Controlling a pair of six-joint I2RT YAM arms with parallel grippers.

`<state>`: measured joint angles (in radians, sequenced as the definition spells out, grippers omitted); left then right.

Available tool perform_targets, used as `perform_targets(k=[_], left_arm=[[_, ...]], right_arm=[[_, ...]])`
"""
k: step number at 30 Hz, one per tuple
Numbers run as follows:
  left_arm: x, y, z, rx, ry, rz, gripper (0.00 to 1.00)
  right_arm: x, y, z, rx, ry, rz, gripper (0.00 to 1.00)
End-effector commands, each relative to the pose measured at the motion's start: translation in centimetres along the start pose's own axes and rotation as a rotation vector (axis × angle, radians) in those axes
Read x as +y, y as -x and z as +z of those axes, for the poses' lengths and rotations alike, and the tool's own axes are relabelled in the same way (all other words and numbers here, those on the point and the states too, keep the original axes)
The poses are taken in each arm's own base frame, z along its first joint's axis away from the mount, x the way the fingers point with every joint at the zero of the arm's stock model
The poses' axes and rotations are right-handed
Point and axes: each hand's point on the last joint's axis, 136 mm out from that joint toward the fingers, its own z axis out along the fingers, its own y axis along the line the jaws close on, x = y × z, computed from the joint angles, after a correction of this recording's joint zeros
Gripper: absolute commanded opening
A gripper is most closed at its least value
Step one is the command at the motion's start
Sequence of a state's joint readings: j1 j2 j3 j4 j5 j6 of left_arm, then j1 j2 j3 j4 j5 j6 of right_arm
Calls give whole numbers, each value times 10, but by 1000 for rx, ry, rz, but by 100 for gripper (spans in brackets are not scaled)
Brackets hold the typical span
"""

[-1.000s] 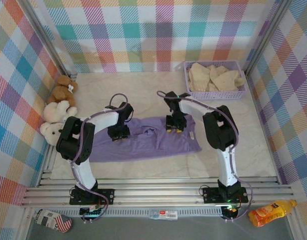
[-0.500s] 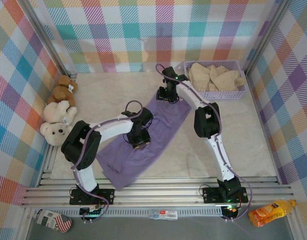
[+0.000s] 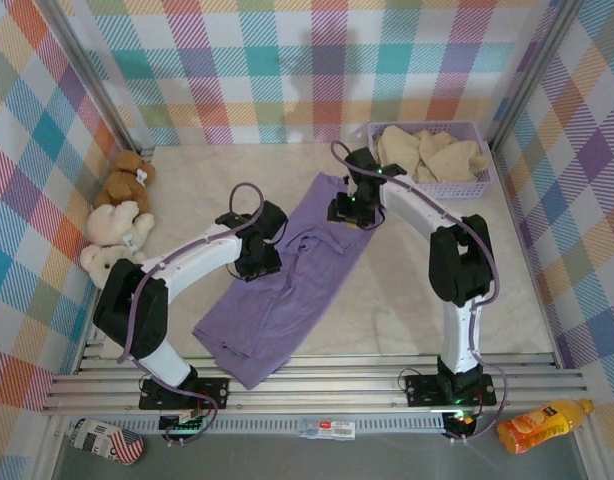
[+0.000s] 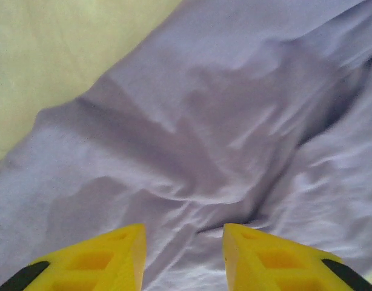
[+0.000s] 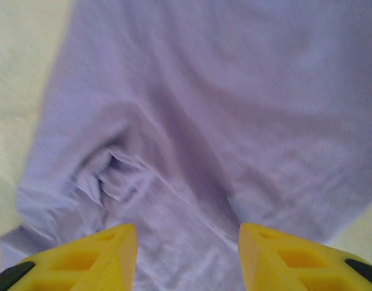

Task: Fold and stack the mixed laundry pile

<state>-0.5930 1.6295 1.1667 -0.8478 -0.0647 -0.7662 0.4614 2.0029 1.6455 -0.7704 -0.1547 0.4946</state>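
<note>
The lavender collared shirt (image 3: pixel 287 290) lies spread out on the table, slanting from the far middle down to the near left. My left gripper (image 3: pixel 257 262) hangs over its left edge; in the left wrist view the yellow fingers (image 4: pixel 113 260) stand apart above wrinkled purple cloth (image 4: pixel 222 121), so the left gripper (image 4: pixel 183 242) is open. My right gripper (image 3: pixel 352 210) is over the shirt's far end, and the right gripper (image 5: pixel 187 242) is open above the fabric (image 5: pixel 234 91), near a small fold (image 5: pixel 110 173). The cream garment (image 3: pixel 432 152) lies bunched in the basket.
The lavender mesh basket (image 3: pixel 427 188) stands at the far right corner. A brown teddy bear (image 3: pixel 127 180) and a cream teddy bear (image 3: pixel 112 225) sit along the left wall. Metal rails (image 3: pixel 317 385) run along the near edge. Bare table (image 3: pixel 467 300) lies right of the shirt.
The shirt has swung from lying crosswise to a steep slant, its far end pulled toward the back. The right gripper came back from the far edge; the left gripper shifted left.
</note>
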Motion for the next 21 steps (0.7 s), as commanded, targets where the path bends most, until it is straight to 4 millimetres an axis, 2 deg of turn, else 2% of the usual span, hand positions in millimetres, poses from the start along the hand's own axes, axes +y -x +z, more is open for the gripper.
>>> perform_targets(k=[1,2,3,4,8,12,17,21], left_arm=[[21,-18,23,68,85,57,34],[22,-20,29,74,91,58,29],[23,-23,35,84,96,61,17],[23,-25,40,98,98,63,0],[23,-32,56,135,99,46,0],[21,-40,65,165,92,-8,0],[2,-51,73,203,33,-89,0],[-33,-49,79,209,-42,-137,0]], right_arm=[[-16,-28,21,65,-49,100,49],[-20,-33,27,78,-62,117,49],[-22,-37,32,89,-67,131,49],[-24,-40,39,99,-81,145,50],[-27,-38,65,128,-122,157,51],[-26,-20,94,140,-140,162,53],[-9,31,122,75,-112,125,53],[21,79,132,0,-29,67,53]])
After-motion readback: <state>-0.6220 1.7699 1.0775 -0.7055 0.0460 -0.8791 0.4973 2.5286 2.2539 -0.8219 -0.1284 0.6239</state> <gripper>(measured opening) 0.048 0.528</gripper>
